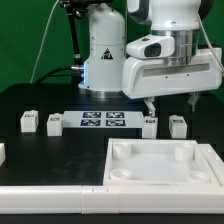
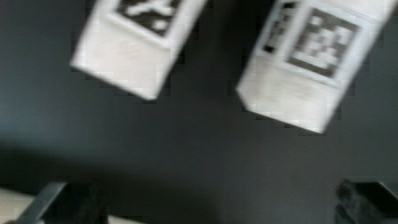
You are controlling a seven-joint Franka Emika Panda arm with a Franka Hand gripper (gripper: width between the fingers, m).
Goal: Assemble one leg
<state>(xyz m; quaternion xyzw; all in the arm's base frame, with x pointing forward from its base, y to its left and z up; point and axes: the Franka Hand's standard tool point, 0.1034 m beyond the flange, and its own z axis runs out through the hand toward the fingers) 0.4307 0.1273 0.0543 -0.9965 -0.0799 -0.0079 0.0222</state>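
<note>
Several legs, small white blocks with black-and-white tags, lie on the black table. Two are at the exterior view's left (image 1: 28,121) (image 1: 54,122) and two at its right (image 1: 150,125) (image 1: 178,125). My gripper (image 1: 170,103) hangs just above the right pair, open and empty. In the wrist view those two legs (image 2: 139,40) (image 2: 302,70) lie side by side ahead of my gripper (image 2: 210,205). Its dark fingertips (image 2: 45,205) show wide apart with only bare table between them.
The marker board (image 1: 103,121) lies between the two pairs of legs. The large square white piece (image 1: 160,170) with corner recesses lies at the front. Another white part (image 1: 2,152) shows at the left edge. The robot's base (image 1: 100,50) stands behind.
</note>
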